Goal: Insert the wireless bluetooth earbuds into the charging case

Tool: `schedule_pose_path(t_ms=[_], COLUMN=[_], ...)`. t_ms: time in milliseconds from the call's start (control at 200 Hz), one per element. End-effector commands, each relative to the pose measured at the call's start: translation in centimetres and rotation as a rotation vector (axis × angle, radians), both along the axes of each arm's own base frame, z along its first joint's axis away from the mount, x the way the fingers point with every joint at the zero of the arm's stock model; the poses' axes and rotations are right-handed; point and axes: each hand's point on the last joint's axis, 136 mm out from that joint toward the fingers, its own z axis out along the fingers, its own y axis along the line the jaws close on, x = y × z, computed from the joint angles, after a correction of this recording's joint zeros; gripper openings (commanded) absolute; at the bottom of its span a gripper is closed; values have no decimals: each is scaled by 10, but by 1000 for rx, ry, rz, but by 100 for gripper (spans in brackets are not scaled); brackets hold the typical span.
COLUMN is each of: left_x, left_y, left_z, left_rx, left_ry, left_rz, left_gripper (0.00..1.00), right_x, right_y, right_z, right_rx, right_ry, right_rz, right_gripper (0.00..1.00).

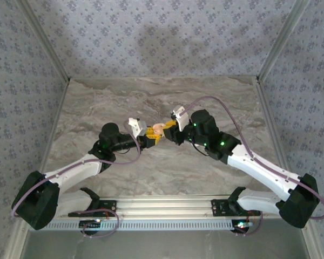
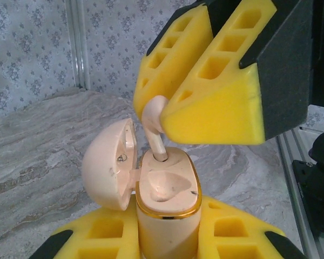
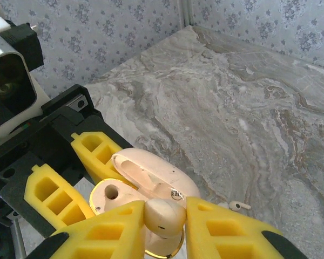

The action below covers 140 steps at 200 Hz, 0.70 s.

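The left claw (image 2: 166,237) is clamped on the upright peach charging case (image 2: 167,186), whose lid (image 2: 105,167) hangs open to its left. Just above, the right claw (image 2: 157,108) pinches one earbud (image 2: 156,135), its stem tip in a case socket. Beyond the right claw, a second earbud (image 3: 235,205) lies on the bench (image 3: 248,108).

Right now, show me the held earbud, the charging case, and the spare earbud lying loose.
held earbud (image 2: 153,117): left wrist view, on its rounded head.
charging case (image 2: 167,189): left wrist view, on the base's top face.
spare earbud (image 3: 238,205): right wrist view, on its middle.
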Motion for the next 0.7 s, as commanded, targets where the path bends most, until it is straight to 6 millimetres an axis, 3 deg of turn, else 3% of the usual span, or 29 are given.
schedule_pose_path(t_ms=[0,430,695], left_x=[-1,-2,-2], left_y=[0,1,0], left_z=[37,37,33], left_rx=[-61,-56,-50], left_ry=[-109,-108,-99], left_rz=[-2,-4,-4], left_gripper=[18,18,18], right_x=[-16,-15,-8], right_y=[7,3,-3], right_z=[-12,-12,8], right_rx=[-60,-76,-8], right_ry=[41,55,30], right_rz=[92,102,62], right_gripper=[27,31,50])
